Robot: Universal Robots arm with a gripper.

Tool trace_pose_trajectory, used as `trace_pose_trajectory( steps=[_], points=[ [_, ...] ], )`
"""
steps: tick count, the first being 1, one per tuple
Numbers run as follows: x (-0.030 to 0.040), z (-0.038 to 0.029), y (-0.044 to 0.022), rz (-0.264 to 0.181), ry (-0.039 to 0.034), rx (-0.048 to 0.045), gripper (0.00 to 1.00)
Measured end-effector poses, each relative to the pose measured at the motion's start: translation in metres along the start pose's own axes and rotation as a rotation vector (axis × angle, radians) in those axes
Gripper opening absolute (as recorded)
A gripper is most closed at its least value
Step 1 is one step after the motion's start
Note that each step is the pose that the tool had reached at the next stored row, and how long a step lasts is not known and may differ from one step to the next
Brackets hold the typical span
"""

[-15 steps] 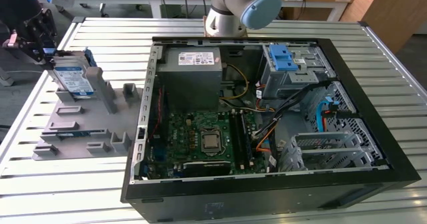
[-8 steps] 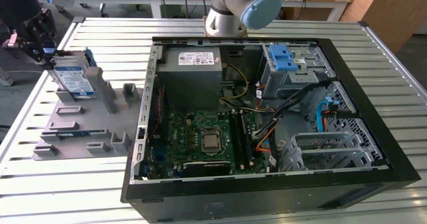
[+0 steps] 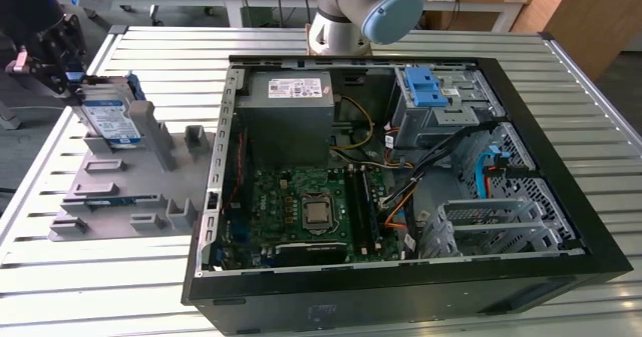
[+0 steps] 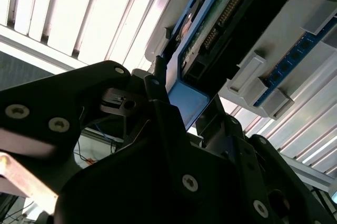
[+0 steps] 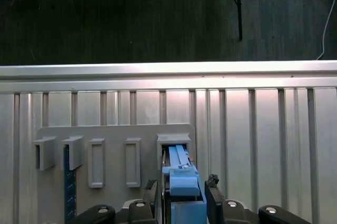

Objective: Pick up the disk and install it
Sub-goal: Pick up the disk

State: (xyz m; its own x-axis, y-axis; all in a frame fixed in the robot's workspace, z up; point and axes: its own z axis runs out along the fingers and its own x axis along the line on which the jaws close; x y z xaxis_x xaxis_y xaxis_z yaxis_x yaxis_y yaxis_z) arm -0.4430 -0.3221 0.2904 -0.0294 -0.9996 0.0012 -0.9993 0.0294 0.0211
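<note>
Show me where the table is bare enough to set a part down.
Bare table: at the exterior view's left, the near corner before the grey plate; at its right, the strip beside the computer case. Crowded: inside the case, and the plate's far end, where the gripper is at the disk.

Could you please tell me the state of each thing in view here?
Disk: standing on edge in the grey holder, not yet installed.
Gripper: at the disk's upper end, above the holder.
Case: lying on its side, open, boards and cables exposed.
</note>
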Motion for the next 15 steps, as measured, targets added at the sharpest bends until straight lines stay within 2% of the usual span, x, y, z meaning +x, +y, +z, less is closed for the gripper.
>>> trace_pose_trajectory(
  steps=[2, 15],
  points=[
    [-0.0001, 0.0006, 0.0, 0.0, 0.0001, 0.0087, 0.48],
    [-0.0001, 0.0025, 0.0006, 0.0, 0.0001, 0.0084, 0.48]
  ],
)
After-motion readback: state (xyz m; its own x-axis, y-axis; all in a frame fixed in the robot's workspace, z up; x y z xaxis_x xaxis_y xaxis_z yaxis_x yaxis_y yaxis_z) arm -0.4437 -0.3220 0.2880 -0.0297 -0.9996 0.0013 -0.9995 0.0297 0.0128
